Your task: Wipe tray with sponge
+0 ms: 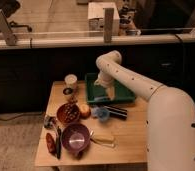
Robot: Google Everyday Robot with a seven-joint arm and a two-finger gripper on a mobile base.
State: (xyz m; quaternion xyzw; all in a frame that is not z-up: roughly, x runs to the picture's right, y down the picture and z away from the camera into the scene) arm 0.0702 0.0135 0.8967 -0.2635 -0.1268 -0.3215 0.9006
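Note:
The green tray (122, 94) sits at the back of the wooden table (126, 135), right of centre. My white arm reaches over from the right and bends down over it. My gripper (108, 91) hangs above the tray, near its left middle. The sponge is not in sight; the gripper and arm cover that part of the tray floor.
A roundish blue item on a black bar (109, 112) lies just in front of the tray. A purple bowl (75, 136), a brown bowl (68, 113), an orange fruit (84, 110), a paper cup (71, 81) and utensils (55, 141) fill the table's left side.

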